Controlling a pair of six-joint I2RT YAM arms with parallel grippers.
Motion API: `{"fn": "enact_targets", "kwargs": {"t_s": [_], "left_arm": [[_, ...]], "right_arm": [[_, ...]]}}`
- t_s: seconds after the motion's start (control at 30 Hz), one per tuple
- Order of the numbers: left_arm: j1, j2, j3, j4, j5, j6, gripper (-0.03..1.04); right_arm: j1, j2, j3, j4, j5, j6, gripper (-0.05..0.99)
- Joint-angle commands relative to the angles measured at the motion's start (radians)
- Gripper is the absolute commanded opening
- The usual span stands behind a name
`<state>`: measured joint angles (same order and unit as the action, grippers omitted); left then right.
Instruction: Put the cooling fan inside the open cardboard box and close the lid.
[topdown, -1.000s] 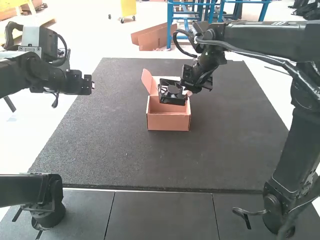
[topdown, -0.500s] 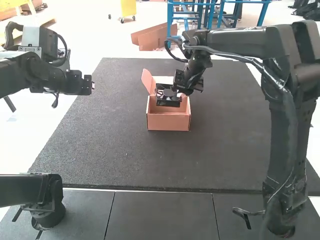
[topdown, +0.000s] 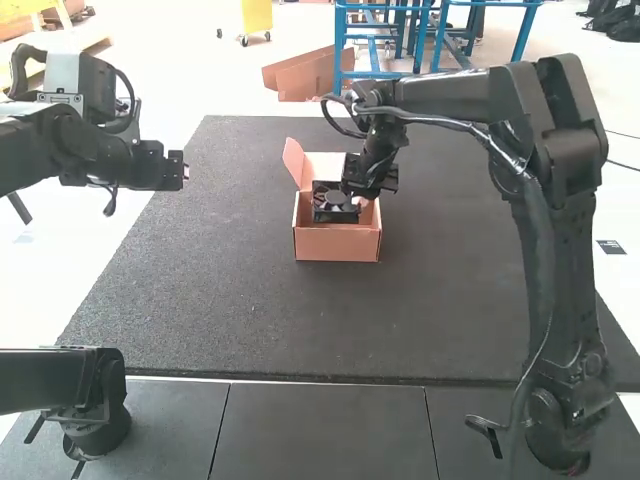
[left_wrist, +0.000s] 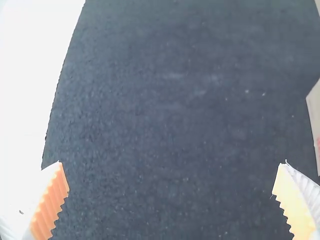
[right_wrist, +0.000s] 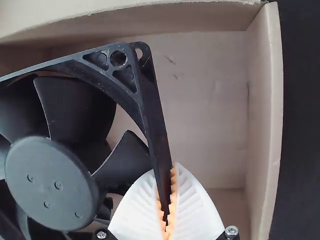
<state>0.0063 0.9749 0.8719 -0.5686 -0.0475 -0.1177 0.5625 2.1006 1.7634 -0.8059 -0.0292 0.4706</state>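
Now my right fingers (right_wrist: 192, 202) pinch the fan (right_wrist: 65, 150) by its frame edge, holding it tilted and partly down inside the open box (topdown: 337, 243) near the surface's (topdown: 250, 300) middle. My left fingers (left_wrist: 49, 199) hang spread wide above the left edge.

Bright, even daylight. Pale floor beside the left claw (left_wrist: 169, 200) blew out to white, and the mat edge there bowed. Inside the cardboard box (right_wrist: 210, 100), the cooling fan (right_wrist: 55, 165) next to the right claw (right_wrist: 166, 210) threw soft shade on the wall. Worktop (topdown: 250, 300) read matte, evenly lit.
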Motion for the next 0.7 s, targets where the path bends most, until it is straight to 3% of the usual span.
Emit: {"fn": "enact_targets", "kwargs": {"t_s": [0.0, 0.2, 0.37, 0.43, 0.5, 0.57, 0.6, 0.67], "left_arm": [[-0.002, -0.018, 0.024, 0.001, 0.014, -0.010, 0.97], [-0.002, -0.016, 0.032, -0.004, 0.014, -0.013, 0.97], [-0.002, -0.016, 0.039, -0.002, 0.014, -0.014, 0.97], [-0.002, -0.018, 0.041, -0.002, 0.014, -0.014, 0.97], [-0.002, -0.016, 0.041, -0.002, 0.014, -0.016, 0.97], [0.000, -0.016, 0.039, -0.002, 0.014, -0.019, 0.97], [-0.002, -0.016, 0.039, -0.002, 0.014, -0.020, 0.97], [-0.002, -0.016, 0.039, 0.001, 0.014, -0.022, 0.97]], "right_arm": [[0.008, -0.002, 0.039, 0.004, 0.028, -0.009, 0.00], [0.007, 0.029, 0.041, 0.004, 0.080, -0.026, -0.01], [0.007, 0.047, 0.050, 0.011, 0.075, -0.036, 0.02], [0.007, 0.052, 0.064, 0.011, 0.072, -0.033, 0.12], [0.007, 0.058, 0.080, 0.011, 0.057, -0.035, 0.29], [0.005, 0.059, 0.097, 0.005, 0.040, -0.033, 0.58], [0.004, 0.059, 0.103, 0.001, 0.029, -0.035, 0.67], [-0.004, 0.059, 0.119, -0.003, 0.015, -0.035, 0.74]]}}
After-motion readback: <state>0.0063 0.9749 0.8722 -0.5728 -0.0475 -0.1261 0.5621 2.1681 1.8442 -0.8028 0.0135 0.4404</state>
